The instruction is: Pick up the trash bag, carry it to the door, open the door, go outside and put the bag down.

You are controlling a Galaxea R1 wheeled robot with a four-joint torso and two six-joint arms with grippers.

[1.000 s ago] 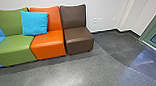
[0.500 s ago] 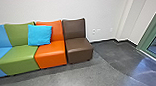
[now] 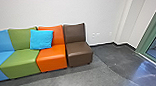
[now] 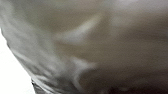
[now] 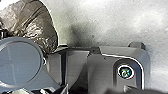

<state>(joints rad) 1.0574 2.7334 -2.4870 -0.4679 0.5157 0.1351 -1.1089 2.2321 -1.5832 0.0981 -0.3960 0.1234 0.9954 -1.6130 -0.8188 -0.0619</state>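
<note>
Shiny, wrinkled plastic of the dark trash bag (image 4: 105,50) lies very close in the left wrist view, blurred, with pale highlights on its folds. In the right wrist view the same kind of crumpled dark bag (image 5: 32,23) bulges beside the robot's own grey parts, over a pale floor. The fingers of both grippers are hard to make out, and how the bag is held cannot be told. A green-framed glass door or window (image 3: 150,34) stands at the right of the head view.
A row of seats, blue (image 3: 1,43), green (image 3: 20,61), orange (image 3: 53,56) and brown (image 3: 79,52), stands along the white wall (image 3: 55,10), with a blue cushion (image 3: 41,39) on it. Grey floor (image 3: 95,78) runs in front, darker toward the corner (image 3: 114,54).
The head view has shifted: the seats sit lower in it, with more wall above and more of the blue seat at the left. The seats and cushion keep their arrangement.
</note>
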